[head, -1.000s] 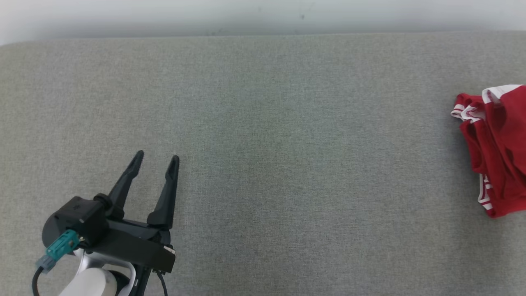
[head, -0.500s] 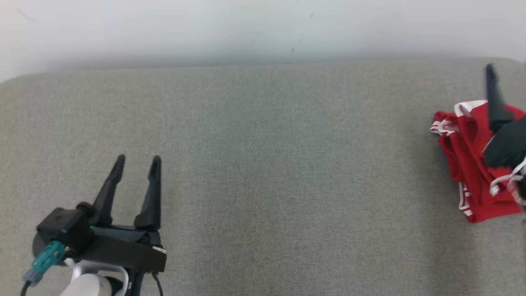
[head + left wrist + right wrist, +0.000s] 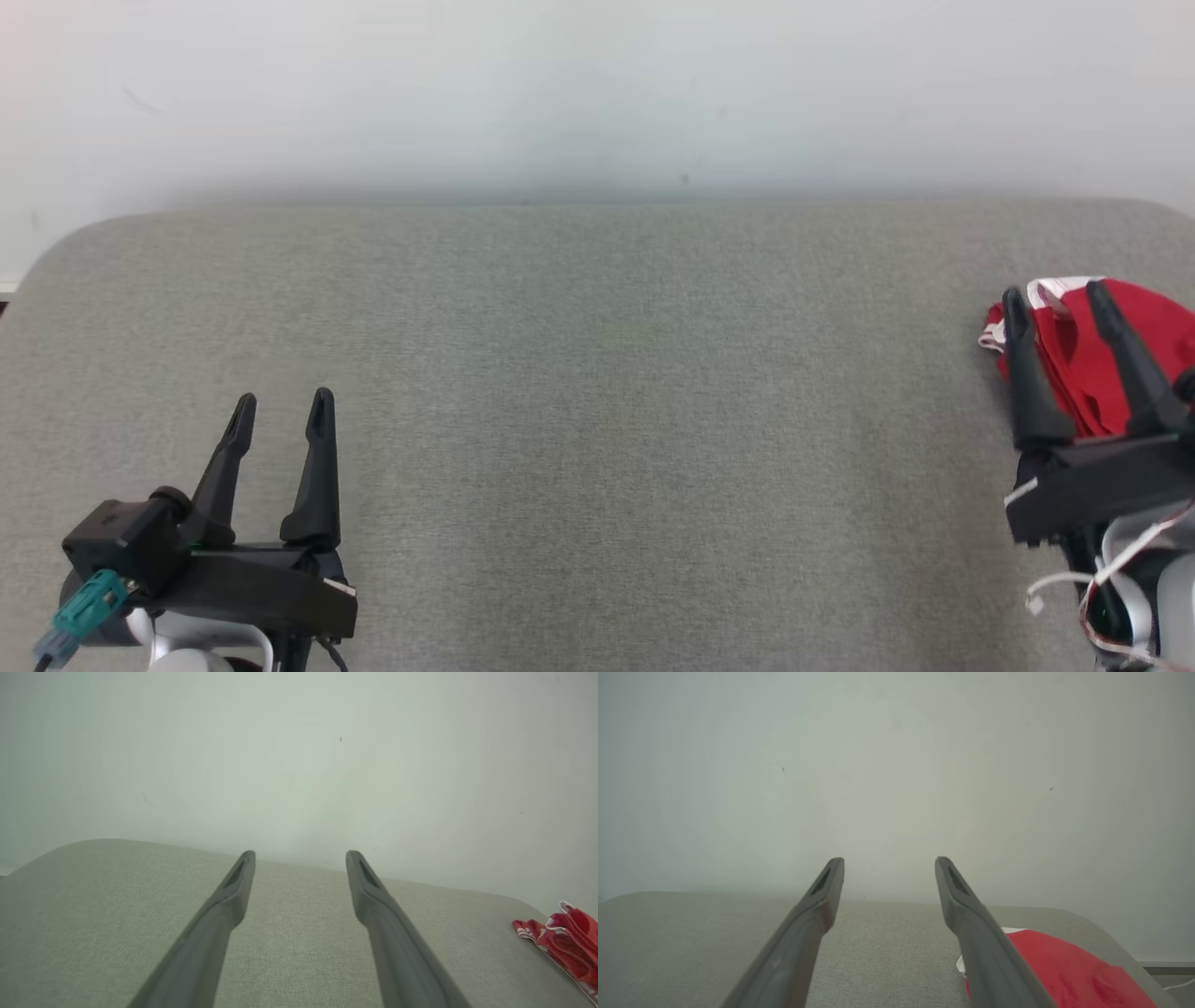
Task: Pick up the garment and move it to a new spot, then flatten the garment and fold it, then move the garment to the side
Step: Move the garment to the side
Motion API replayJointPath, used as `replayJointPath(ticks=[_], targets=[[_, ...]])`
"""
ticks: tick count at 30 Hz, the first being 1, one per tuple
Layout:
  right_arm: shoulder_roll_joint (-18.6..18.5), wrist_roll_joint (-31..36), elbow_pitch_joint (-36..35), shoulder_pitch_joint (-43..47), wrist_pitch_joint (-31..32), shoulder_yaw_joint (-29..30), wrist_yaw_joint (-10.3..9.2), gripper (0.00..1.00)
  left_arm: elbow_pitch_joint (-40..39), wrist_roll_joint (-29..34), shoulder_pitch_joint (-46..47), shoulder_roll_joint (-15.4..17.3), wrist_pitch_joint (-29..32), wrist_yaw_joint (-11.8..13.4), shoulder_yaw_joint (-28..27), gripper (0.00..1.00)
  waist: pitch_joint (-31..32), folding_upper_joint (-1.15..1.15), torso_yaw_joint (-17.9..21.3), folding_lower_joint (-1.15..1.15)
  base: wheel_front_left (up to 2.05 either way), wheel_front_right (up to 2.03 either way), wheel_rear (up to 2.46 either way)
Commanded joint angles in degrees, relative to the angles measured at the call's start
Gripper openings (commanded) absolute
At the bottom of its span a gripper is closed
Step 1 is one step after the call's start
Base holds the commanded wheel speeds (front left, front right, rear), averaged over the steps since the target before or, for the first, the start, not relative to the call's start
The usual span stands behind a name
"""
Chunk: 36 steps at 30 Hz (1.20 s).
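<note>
The garment (image 3: 1078, 373) is a red piece of cloth bunched into a rumpled heap, with white trim bands along its edges. It lies on the grey fabric surface (image 3: 597, 392) at 3 o'clock in the head view, close to that surface's rounded corner. In the left wrist view the garment (image 3: 567, 942) shows at 4 o'clock as several layered red folds, and the white band along its edge carries thin red stripes. In the right wrist view it (image 3: 1069, 970) sits at 5 o'clock as a smooth red mound with a bit of white at its left and far-left edge.

The right gripper (image 3: 1056, 294) is at 4 o'clock in the head view, its 2 fingers spread apart and crossing in front of the heap; I cannot tell whether they touch it. Its own view (image 3: 890, 862) has only grey fabric between the fingers. The left gripper (image 3: 283, 399) is at 8 o'clock, well apart from the garment, jaws spread wide and holding nothing (image 3: 301, 856). A pale wall (image 3: 597, 93) rises at 12 o'clock.
</note>
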<state>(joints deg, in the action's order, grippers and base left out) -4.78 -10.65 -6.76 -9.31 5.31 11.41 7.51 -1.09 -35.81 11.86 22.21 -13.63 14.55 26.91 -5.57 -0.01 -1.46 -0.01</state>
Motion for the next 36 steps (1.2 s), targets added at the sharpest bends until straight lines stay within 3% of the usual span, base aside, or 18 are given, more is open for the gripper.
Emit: replayJointPath(ticks=[1, 6, 13, 19, 27, 36], targets=[[0.6, -0.6, -1.4, 2.1, -0.2, 0.2, -0.05, 1.0, 0.1, 0.1, -0.7, 0.7, 0.2, -0.1, -0.2, 1.0, 2.0, 0.01, -1.9, 0.01, 0.0, 0.0, 0.0], [1.8, -0.8, -2.9, 6.4, 0.0, 0.7, -0.05, 1.0, 0.0, 0.7, -1.5, 0.8, 1.1, 2.0, -0.2, 1.0, 3.5, 0.01, -4.2, 0.01, 0.0, 0.0, 0.0], [1.8, -5.1, -1.5, 10.0, -3.8, 2.5, -0.05, 1.0, -1.0, -2.4, -3.4, 0.0, 0.8, 1.5, -1.6, 1.0, 4.9, 0.01, -6.6, 0.01, 0.0, 0.0, 0.0], [1.9, -7.8, 0.7, 11.9, -8.0, 1.7, -0.05, 1.0, -0.4, -3.9, -5.0, -0.7, -0.2, -0.3, -2.6, 1.0, 5.2, 0.01, -7.1, 0.01, 0.0, 0.0, 0.0], [1.8, -9.1, 4.5, 13.0, -14.1, -5.1, -0.05, 1.0, 1.4, -3.0, -5.7, 0.9, -1.1, -6.5, -0.9, 1.0, 4.7, 0.01, -6.3, 0.01, 0.0, 0.0, 0.0], [1.8, -3.0, 8.2, 14.2, -17.6, -6.8, -0.05, 1.0, 3.4, 0.9, -5.1, 2.4, -1.2, -5.1, -0.5, 1.0, 3.7, 0.01, -5.7, 0.01, 0.0, 0.0, 0.0]])
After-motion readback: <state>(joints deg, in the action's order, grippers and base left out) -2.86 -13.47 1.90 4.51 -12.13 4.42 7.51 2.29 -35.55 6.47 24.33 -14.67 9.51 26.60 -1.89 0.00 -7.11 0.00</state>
